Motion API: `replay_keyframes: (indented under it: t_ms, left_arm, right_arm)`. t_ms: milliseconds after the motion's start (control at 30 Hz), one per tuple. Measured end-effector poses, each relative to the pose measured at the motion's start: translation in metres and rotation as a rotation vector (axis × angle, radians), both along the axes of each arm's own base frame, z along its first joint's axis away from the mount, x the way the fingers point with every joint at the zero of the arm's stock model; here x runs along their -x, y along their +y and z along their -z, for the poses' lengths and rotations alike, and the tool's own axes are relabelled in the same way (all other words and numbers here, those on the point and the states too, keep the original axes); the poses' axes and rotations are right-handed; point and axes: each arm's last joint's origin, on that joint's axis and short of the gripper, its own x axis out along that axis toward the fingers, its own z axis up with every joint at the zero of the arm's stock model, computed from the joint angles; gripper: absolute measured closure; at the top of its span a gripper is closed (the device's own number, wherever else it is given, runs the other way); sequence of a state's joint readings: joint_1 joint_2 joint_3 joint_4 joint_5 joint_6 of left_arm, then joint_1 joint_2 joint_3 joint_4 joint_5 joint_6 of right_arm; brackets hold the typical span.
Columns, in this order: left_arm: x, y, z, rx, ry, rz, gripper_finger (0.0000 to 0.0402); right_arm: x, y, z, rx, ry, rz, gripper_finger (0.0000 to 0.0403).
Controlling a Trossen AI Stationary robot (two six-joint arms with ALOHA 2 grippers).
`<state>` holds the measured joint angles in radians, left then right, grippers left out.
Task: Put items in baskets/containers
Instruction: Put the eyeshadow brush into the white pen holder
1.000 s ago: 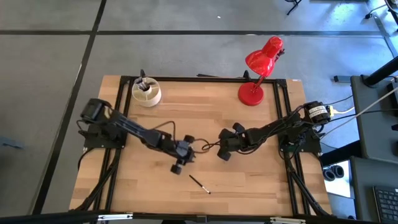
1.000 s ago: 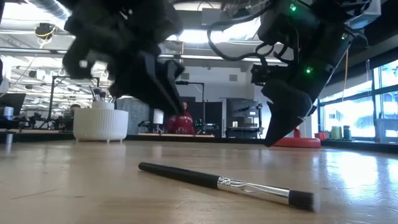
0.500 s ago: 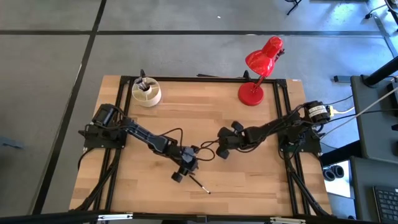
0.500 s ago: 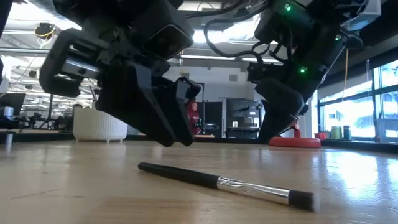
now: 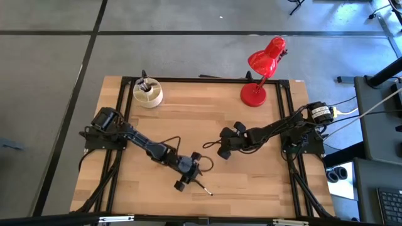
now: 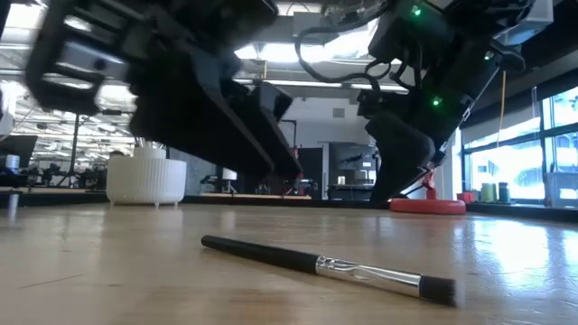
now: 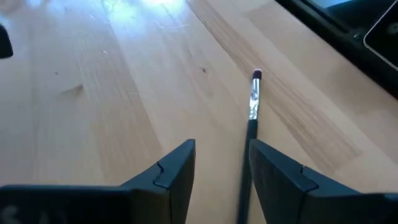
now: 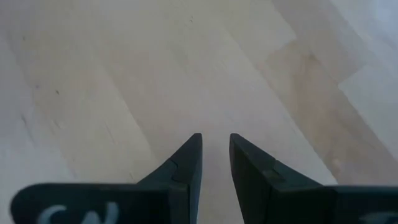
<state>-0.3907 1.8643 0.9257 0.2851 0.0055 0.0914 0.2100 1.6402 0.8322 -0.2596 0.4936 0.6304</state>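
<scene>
One thin dark makeup brush point(image 5: 201, 186) lies flat on the wooden table near its near edge; the low view shows its metal ferrule and dark bristle tip point(image 6: 316, 264). My left gripper point(image 5: 188, 181) hovers low over the brush's handle end, open. In the left wrist view the handle point(image 7: 250, 134) runs up between the two fingers, close to one of them, without touching. The cream-white cup point(image 5: 148, 94) stands at the far left corner with several brushes upright in it. My right gripper point(image 5: 222, 144) waits mid-table, open by a narrow gap point(image 8: 215, 155).
A red desk lamp point(image 5: 259, 75) stands with its round base at the far right of the table point(image 6: 429, 206). Bare wood lies between the brush and the cup point(image 6: 145, 181). Both arms' cables loop over the table's middle.
My left gripper has travelled toward the near edge and slightly right, from mid-table to just above the brush's handle end, coming closer to the low camera. The brush has not moved. My right gripper has kept nearly still.
</scene>
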Motion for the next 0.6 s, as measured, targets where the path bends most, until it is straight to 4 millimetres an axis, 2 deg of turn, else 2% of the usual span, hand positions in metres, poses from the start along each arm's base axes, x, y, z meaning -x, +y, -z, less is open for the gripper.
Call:
replay_keyframes:
  t_ms: [200, 367, 467, 600]
  left_arm:
    - [0.007, -0.027, -0.007, -0.048, -0.122, -0.070, 0.0262]
    - [0.004, -0.030, -0.012, 0.012, -0.177, -0.100, 0.0263]
    - [0.003, -0.036, -0.005, 0.018, -0.194, -0.098, 0.0263]
    - [-0.003, -0.051, 0.016, -0.001, -0.155, -0.068, 0.0263]
  right_arm:
    - [0.001, 0.003, 0.000, -0.009, -0.002, 0.014, 0.0321]
    - [0.005, 0.016, 0.001, -0.038, -0.015, 0.010, 0.0321]
    - [0.007, 0.025, 0.001, -0.062, -0.032, 0.014, 0.0321]
    - [0.009, 0.033, 0.000, -0.081, -0.059, 0.037, 0.0321]
